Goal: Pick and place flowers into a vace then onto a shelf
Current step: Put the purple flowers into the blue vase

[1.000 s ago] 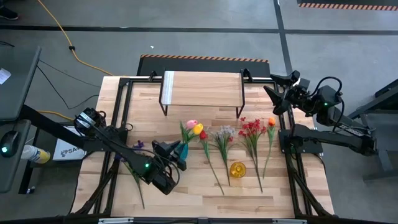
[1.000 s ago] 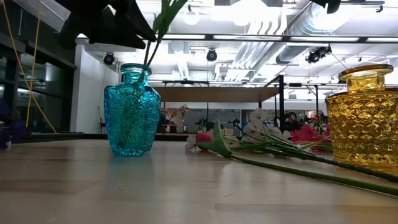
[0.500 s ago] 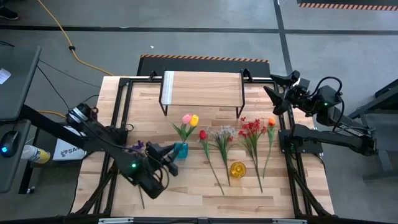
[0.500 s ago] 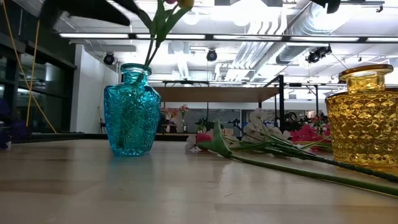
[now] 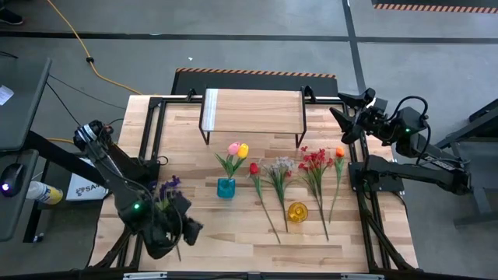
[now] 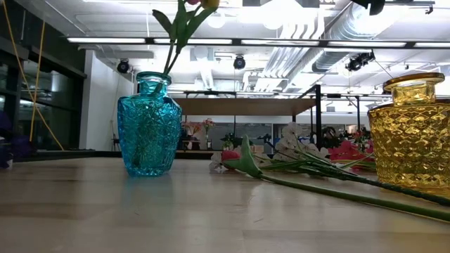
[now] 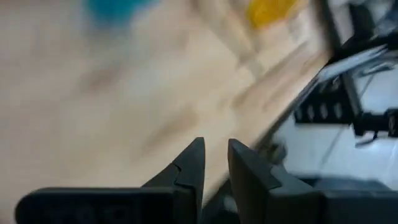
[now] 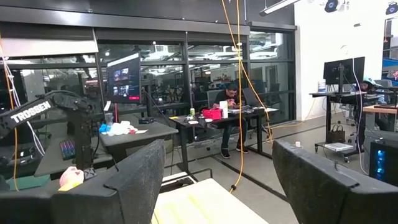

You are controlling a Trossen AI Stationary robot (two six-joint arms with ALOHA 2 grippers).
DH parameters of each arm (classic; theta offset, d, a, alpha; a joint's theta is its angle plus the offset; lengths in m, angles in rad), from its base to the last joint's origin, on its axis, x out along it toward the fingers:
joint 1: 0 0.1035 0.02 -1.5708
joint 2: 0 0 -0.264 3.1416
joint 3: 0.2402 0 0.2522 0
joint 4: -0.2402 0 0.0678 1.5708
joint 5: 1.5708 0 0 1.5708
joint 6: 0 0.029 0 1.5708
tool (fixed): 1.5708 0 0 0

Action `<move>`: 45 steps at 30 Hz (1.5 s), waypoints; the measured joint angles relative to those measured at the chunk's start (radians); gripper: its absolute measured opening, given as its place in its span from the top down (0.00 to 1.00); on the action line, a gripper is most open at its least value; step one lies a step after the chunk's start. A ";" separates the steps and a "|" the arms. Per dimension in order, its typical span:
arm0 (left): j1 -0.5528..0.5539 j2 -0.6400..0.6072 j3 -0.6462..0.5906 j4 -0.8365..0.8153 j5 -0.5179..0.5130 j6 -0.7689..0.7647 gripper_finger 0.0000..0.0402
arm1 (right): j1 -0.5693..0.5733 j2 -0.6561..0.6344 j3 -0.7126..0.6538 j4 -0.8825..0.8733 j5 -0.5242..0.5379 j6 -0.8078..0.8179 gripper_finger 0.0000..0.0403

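A blue glass vase stands on the table with a pink and a yellow tulip in it; their stems go down its neck. More flowers lie flat on the table to its right. A purple flower lies to its left, partly under my left arm. The shelf stands at the far side on black legs. My left gripper hovers near the table's left front, left of the vase, with a narrow gap between its fingers and nothing in it. My right gripper waits wide open, raised at the far right.
A yellow glass vase stands among the stems of the lying flowers. Black frame rails run along the table's left and right sides. Bare planks lie between the two vases and the near edge.
My left gripper has let go of the tulips at the blue vase. It has drawn back toward the table's left near corner, turning as it went. The tulips stay in the vase and now stand more upright.
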 joint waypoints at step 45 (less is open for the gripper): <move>-0.064 0.206 -0.001 -0.207 0.527 -0.509 0.44 | 0.000 0.000 0.000 0.000 0.000 0.008 0.29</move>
